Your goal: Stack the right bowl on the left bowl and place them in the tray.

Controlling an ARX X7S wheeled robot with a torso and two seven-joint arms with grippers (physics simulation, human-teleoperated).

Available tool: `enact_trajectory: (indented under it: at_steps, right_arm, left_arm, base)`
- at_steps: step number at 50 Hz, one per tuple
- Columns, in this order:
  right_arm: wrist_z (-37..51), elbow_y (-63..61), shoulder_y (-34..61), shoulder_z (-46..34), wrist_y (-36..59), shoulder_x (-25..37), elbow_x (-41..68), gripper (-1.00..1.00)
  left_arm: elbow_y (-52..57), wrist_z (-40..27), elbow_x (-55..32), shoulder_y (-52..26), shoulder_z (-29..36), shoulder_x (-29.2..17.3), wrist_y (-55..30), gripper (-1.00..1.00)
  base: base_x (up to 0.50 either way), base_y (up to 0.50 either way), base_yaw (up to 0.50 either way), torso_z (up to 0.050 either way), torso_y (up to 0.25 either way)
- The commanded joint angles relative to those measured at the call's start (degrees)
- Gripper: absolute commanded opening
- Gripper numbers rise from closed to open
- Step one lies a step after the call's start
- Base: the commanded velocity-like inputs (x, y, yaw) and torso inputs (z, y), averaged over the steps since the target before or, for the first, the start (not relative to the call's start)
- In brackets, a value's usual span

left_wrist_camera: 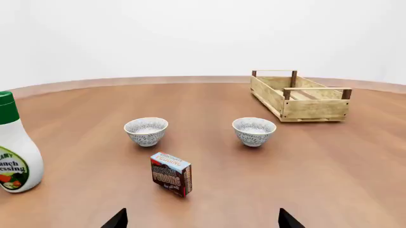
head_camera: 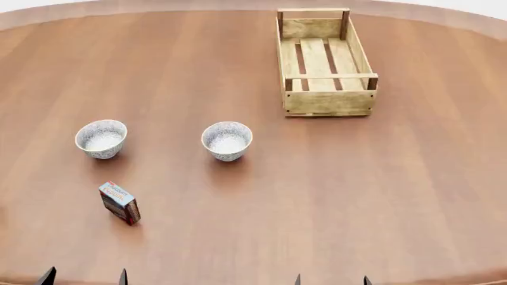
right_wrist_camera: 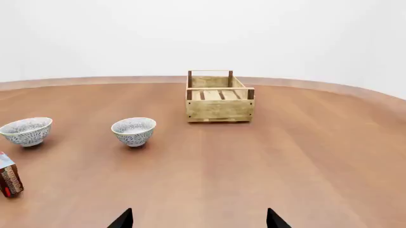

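Note:
Two small patterned white bowls stand apart on the brown table. The left bowl (head_camera: 101, 138) (left_wrist_camera: 146, 130) (right_wrist_camera: 26, 131) is at the left, the right bowl (head_camera: 227, 140) (left_wrist_camera: 254, 131) (right_wrist_camera: 134, 130) near the middle. The tray (head_camera: 325, 60) (left_wrist_camera: 299, 96) (right_wrist_camera: 219, 97), a light-wood slatted crate, sits empty farther back and to the right. My left gripper (head_camera: 84, 279) (left_wrist_camera: 201, 221) and right gripper (head_camera: 331, 281) (right_wrist_camera: 198, 219) hover at the table's near edge, both open with nothing between the fingers, well short of the bowls.
A small red-and-blue carton (head_camera: 120, 202) (left_wrist_camera: 171, 174) (right_wrist_camera: 9, 179) stands in front of the left bowl. A white ranch dressing bottle with a green cap (left_wrist_camera: 14, 147) stands at the far left, seen only in the left wrist view.

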Motion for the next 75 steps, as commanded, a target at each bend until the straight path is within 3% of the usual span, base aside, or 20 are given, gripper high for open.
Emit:
enact_trajectory:
  at_steps: [1,20,24,25,34,50,60,67,69,72,75]
  right_arm:
    - [1.9,-0.9,-0.5,-1.0,0.2,0.9,0.2,1.0]
    - [6.5,1.0,0.1,-4.3,-2.9,3.4,1.2,1.0]
    - [6.9,2.1,0.5,-4.7,-3.3,3.5,1.2,1.0]
    - [3.2,2.0,0.4,-0.9,-3.0,0.4,-1.7,1.0]
    - [7.1,1.8,0.4,-3.1,-2.5,2.1,-1.4,1.0]
    - [8.5,-0.4,-0.1,-5.7,-1.0,3.7,0.2,1.0]
    - [10.0,-0.8,0.0,-6.9,-0.2,4.5,-0.4,1.0]
    - [9.9,-7.2,0.0,-7.6,7.3,5.3,0.3,1.0]
    - [9.9,-12.7,0.2,-8.1,12.7,5.8,-0.1,1.0]
    - [7.9,-22.8,2.8,-7.7,28.5,6.1,3.0,1.0]
    - [7.4,-28.4,5.2,-7.2,36.1,6.4,4.8,1.0]
  left_arm:
    - [0.0,-1.2,-1.3,0.0,0.7,-0.9,-0.1,1.0]
    - [1.5,-3.6,-3.2,0.9,3.8,-3.8,1.7,1.0]
    - [0.7,-4.3,-3.4,0.8,3.8,-3.9,1.6,1.0]
    - [0.5,-1.3,0.4,0.9,0.3,-0.7,2.2,1.0]
    - [0.0,-4.0,-0.8,0.7,2.0,-2.4,2.1,1.0]
    - [-0.1,-5.6,-2.3,0.5,4.1,-3.9,1.8,1.0]
    - [0.7,-6.7,-2.8,0.7,4.8,-4.7,1.3,1.0]
    - [7.2,-7.6,-2.9,0.1,5.5,-5.4,-7.8,1.0]
    - [10.6,-8.1,-3.0,-0.6,5.7,-5.6,-12.0,1.0]
    - [18.9,-8.2,-4.2,-3.9,5.4,-6.5,-23.5,1.0]
    - [24.4,-8.1,-5.2,-6.9,5.0,-7.2,-30.9,1.0]
  base:
    - [0.0,0.0,0.0,0.0,0.0]
    - [0.0,0.0,0.0,0.0,0.0]
    - [0.0,0.0,0.0,0.0,0.0]
    - [0.0,0.0,0.0,0.0,0.0]
    - [0.0,0.01,0.0,0.0,0.0]
    - [0.0,0.46,0.0,0.0,0.0]
    - [0.0,0.02,0.0,0.0,0.0]
    - [0.0,0.0,0.0,0.0,0.0]
    - [0.0,0.0,0.0,0.0,0.0]
    - [0.0,0.0,0.0,0.0,0.0]
    - [0.0,0.0,0.0,0.0,0.0]
